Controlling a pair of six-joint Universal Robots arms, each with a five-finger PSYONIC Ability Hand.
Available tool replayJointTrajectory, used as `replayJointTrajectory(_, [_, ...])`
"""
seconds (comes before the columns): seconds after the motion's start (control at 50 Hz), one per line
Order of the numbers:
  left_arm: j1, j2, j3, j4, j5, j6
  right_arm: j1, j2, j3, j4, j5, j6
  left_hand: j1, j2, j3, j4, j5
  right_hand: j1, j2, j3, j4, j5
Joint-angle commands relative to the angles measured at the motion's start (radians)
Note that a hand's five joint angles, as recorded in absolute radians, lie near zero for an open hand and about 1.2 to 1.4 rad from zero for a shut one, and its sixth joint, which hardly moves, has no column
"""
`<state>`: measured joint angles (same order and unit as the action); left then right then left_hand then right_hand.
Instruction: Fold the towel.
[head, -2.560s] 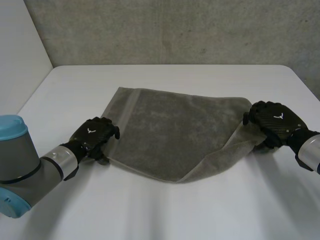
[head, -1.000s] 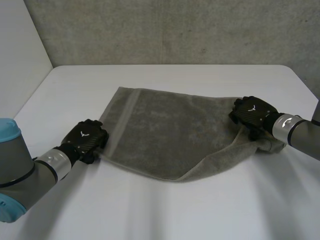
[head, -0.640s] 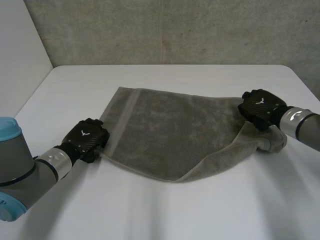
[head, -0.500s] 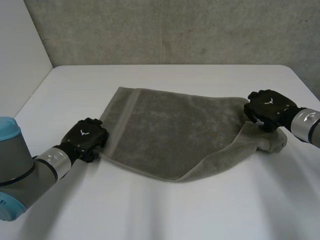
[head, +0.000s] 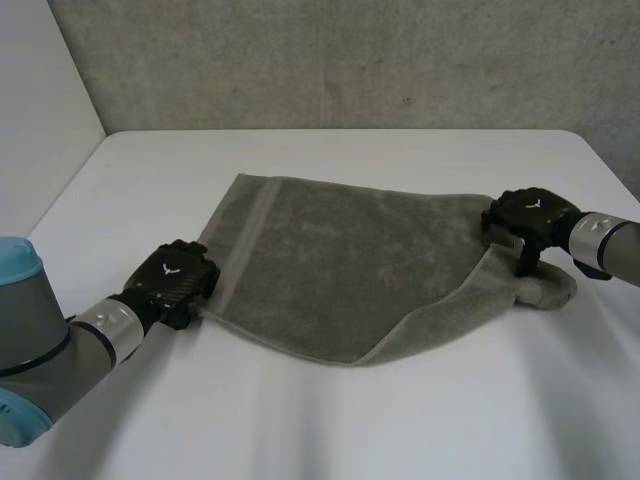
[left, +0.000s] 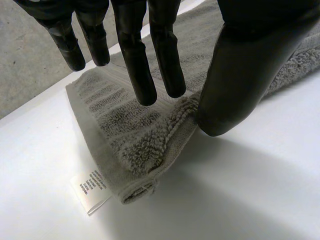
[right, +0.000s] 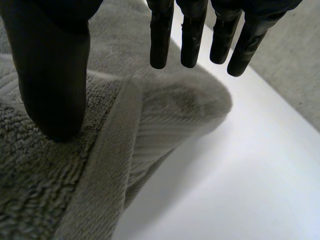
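A grey-green towel (head: 340, 260) lies spread on the white table (head: 330, 420), its right end turned over into a rolled lump (head: 545, 290). My left hand (head: 178, 278) sits at the towel's near left corner. In the left wrist view that hand (left: 240, 75) is open, straight fingers (left: 135, 60) hovering over the corner (left: 130, 135) and the thumb tip at its edge, beside a white label (left: 92, 187). My right hand (head: 530, 215) is at the towel's right corner. It is open too: the thumb (right: 50, 65) rests on the cloth (right: 165, 125) and the fingers (right: 192, 30) hang straight above the fold.
A rough concrete wall (head: 350, 60) runs behind the table's far edge, and a pale wall (head: 40, 100) stands at the left. Bare table stretches in front of the towel and to the right of the lump.
My right hand moved lower and slightly back at the towel's right corner and opened its fingers, letting the cloth go; the rolled end now lies a little further right. The left hand stayed put.
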<state>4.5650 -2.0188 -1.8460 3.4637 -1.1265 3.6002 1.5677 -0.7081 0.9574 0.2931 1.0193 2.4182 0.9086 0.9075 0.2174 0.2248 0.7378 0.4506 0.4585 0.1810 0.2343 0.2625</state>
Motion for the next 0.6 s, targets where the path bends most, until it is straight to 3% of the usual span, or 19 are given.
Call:
replayJointTrajectory(0.02, [0.0, 0.002, 0.001, 0.0, 0.001, 0.0, 0.0, 0.029, -0.006, 0.032, -0.001, -0.001, -0.005, -0.004, -0.043, -0.05, -0.009, -0.002, -0.009, -0.007, -0.06, 0.012])
replayJointTrajectory(0.28, [-0.001, 0.003, -0.001, 0.0, 0.004, 0.0, 0.0, 0.018, 0.026, 0.047, -0.008, -0.011, -0.008, -0.007, -0.043, -0.05, -0.012, 0.016, 0.008, -0.007, -0.06, 0.03])
replayJointTrajectory(0.48, [0.002, 0.006, -0.001, 0.0, 0.004, 0.0, -0.001, 0.007, 0.041, 0.073, -0.021, -0.018, -0.005, -0.004, -0.043, -0.05, -0.009, 0.55, 0.542, -0.007, -0.06, 0.563])
replayJointTrajectory(0.6, [0.003, 0.008, -0.002, 0.0, 0.004, 0.0, -0.011, -0.02, 0.076, 0.081, -0.022, -0.03, -0.005, -0.004, -0.043, -0.05, -0.009, 0.711, 0.703, -0.007, -0.06, 0.725])
